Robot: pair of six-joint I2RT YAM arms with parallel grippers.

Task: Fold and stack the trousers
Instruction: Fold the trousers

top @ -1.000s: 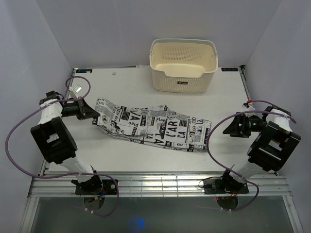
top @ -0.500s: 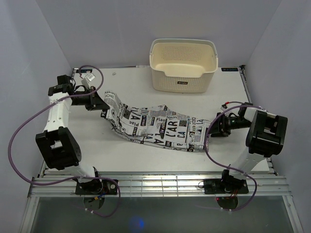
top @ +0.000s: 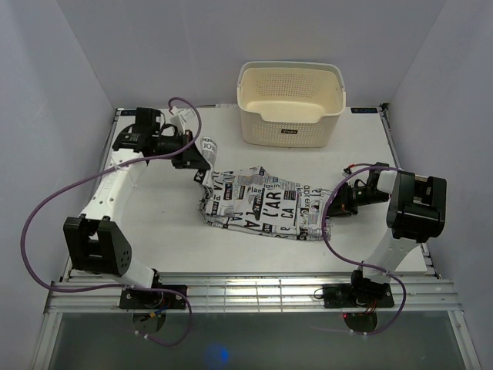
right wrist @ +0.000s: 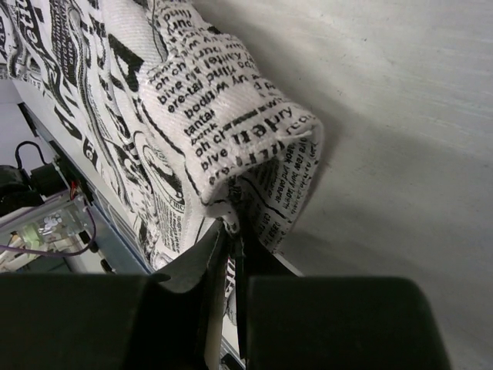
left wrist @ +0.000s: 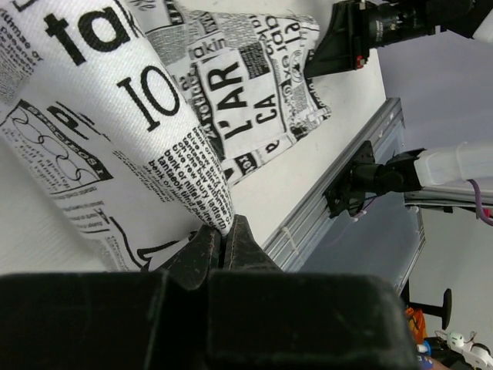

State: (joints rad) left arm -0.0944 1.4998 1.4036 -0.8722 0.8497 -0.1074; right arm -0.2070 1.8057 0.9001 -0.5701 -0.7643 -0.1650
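Working the fold step, judging by the layout; stacking not yet begun.

Locating the trousers (top: 262,204) in front of the basket (top: 290,104), well apart from it; spreading across the table (top: 154,231) from the basket's front-left to its front-right, mostly lying flat and creased.

Holding one end up off the table, front-left of the basket, with the left gripper (top: 202,158); probably lifting it clear so that it can be carried over the flat part towards the far end without dragging.

Anchoring the other end low at the table, front-right of the basket, with the right gripper (top: 333,206); probably pinning it so the cloth is not sliding while the lifted end is travelling.

Checking the left wrist view: fingers pressed together with no gap showing, clenching a thin edge of cloth; fabric fanning away from the tips in a taut cone.

Checking the right wrist view: fingers likewise closed tight, gripping a rolled, doubled-over corner of the trousers; nothing else touched.

Expecting some sag in the middle, being soft cloth; watching for the pinned corner slipping out under tension.
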